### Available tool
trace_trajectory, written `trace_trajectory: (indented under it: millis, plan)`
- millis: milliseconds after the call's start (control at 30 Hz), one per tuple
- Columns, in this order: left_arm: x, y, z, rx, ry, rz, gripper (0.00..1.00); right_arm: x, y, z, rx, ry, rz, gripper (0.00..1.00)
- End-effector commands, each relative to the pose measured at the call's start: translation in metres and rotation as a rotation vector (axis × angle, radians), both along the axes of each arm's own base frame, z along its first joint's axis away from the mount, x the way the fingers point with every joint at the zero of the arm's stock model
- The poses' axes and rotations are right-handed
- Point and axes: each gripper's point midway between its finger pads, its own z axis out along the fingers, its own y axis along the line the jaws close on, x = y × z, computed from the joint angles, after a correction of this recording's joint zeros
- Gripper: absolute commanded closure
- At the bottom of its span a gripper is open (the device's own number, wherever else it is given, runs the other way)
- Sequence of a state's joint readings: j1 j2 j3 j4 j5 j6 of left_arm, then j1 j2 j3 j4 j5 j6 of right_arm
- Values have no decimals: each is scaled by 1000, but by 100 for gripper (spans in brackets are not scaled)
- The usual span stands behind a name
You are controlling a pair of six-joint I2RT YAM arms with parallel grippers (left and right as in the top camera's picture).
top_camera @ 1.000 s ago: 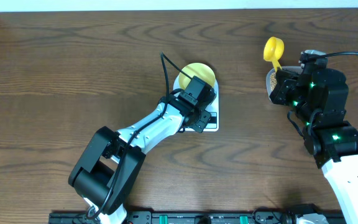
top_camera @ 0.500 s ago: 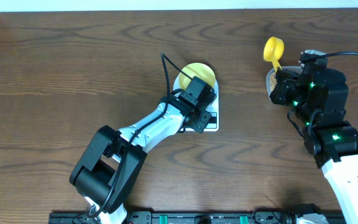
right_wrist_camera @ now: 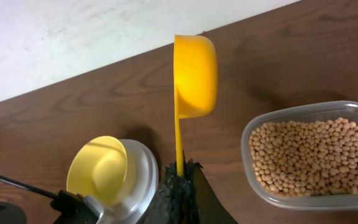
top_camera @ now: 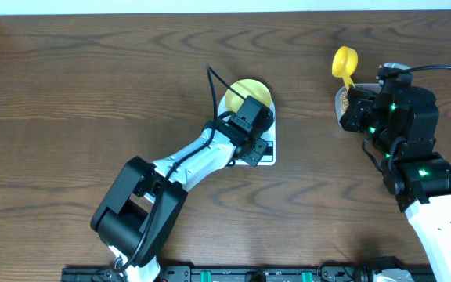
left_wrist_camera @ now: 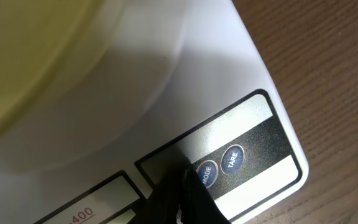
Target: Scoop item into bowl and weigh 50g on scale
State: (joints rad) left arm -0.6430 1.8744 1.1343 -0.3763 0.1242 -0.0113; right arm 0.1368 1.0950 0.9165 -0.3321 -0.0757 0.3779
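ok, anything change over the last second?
Barely. The left arm crept slightly to the right; the left gripper, shut, stays at the scale's MODE button. The bowl is still on the scale, and the right gripper still holds the yellow scoop near the clear tub of beans.

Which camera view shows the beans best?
The right wrist view: the beans lie in the clear tub, nearly all in plain sight. The overhead view shows only a small patch of them; the right arm hides the rest. The left wrist view shows none, only the scale and the bowl.
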Motion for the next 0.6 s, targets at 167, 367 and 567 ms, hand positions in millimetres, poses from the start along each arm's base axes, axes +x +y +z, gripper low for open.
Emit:
trace_trajectory:
  millis: [167, 367, 567]
  plan:
    - [-17, 29, -36, 136, 95, 36, 92, 1, 0, 10, -9, -24, 10, 99]
    - [-21, 35, -37, 165, 108, 40, 92, 1, 0, 10, -9, -24, 10, 99]
    - [-16, 41, -37, 198, 80, 52, 92, 1, 0, 10, -9, -23, 10, 99]
